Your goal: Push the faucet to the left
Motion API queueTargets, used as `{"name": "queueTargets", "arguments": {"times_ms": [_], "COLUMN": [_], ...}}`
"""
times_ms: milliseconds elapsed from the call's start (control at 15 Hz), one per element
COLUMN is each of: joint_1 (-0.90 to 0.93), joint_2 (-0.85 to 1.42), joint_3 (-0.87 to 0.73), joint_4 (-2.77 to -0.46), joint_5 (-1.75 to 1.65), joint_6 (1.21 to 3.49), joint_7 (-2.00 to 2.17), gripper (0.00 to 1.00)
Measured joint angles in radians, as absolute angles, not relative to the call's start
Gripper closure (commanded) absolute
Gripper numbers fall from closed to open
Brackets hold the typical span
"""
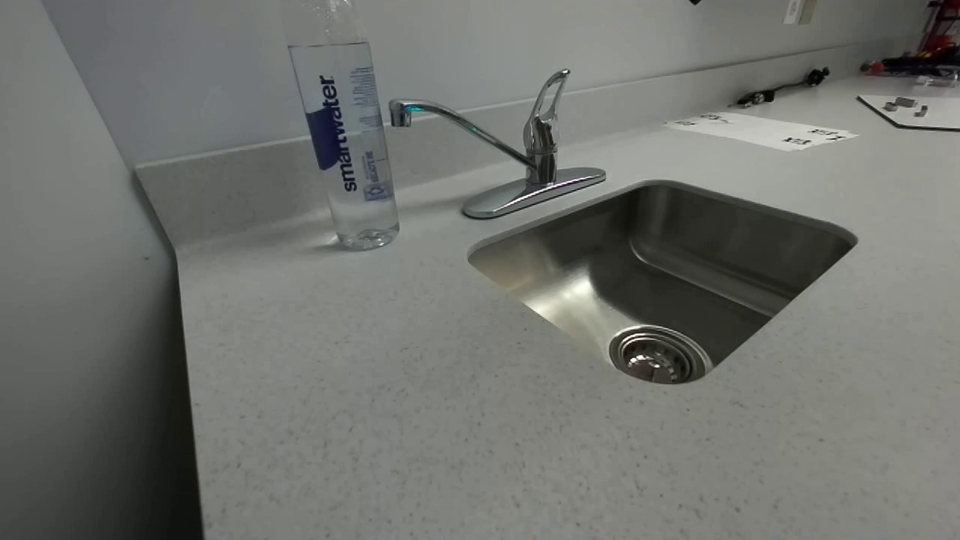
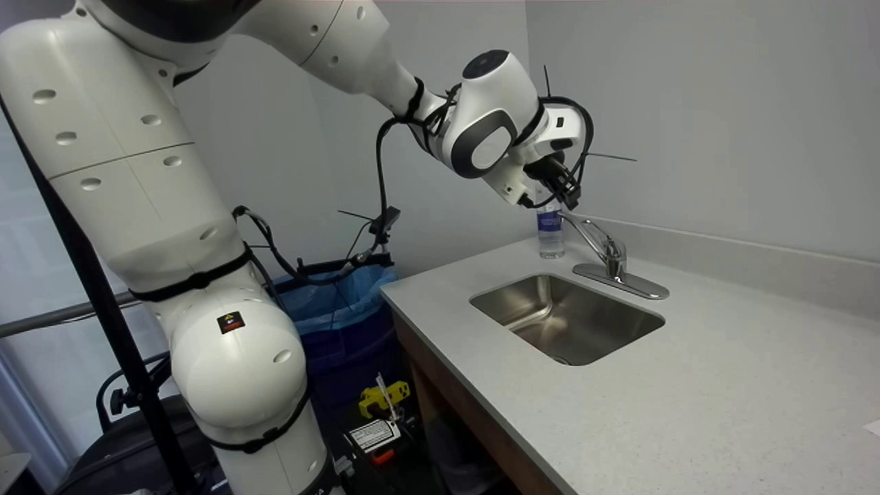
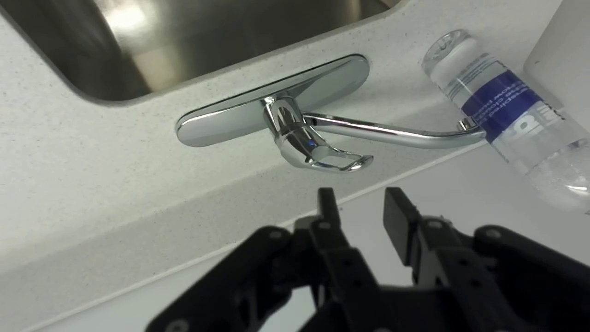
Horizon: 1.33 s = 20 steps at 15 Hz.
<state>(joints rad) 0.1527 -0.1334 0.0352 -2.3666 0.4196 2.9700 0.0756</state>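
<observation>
The chrome faucet [image 1: 541,142] stands behind the sink in both exterior views [image 2: 614,258], its lever upright. Its long spout points toward the water bottle, away from the basin. In the wrist view the faucet [image 3: 286,124] is in the upper middle, and its spout tip meets the bottle's outline; I cannot tell whether they touch. My gripper [image 3: 359,191] is open with nothing between its fingers. In an exterior view the gripper [image 2: 569,196] hangs above the spout tip and the bottle. The gripper is out of view in the remaining exterior view.
The clear bottle with a blue label [image 1: 349,150] stands upright beside the spout tip, near the corner wall [image 2: 687,103]. The steel sink [image 1: 720,232] is set in the counter before the faucet. A low backsplash [image 2: 742,254] runs behind. A lined bin [image 2: 344,295] stands below the counter.
</observation>
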Motion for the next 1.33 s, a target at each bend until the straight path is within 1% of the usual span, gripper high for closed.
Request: {"name": "queueTargets", "arguments": {"times_ms": [267,333,1333], "joint_1": [0.154,0.154,0.168], "joint_2": [-0.137,-0.139,-0.15], "joint_3": [0.035,0.035,0.035], "joint_4": [-2.367,-2.367,-2.374], "joint_5": [0.42,0.42,0.42], "joint_6": [2.97,2.97,2.969], "joint_7": [0.075,0.075,0.071], "gripper": [0.05,0.01,0.0]}}
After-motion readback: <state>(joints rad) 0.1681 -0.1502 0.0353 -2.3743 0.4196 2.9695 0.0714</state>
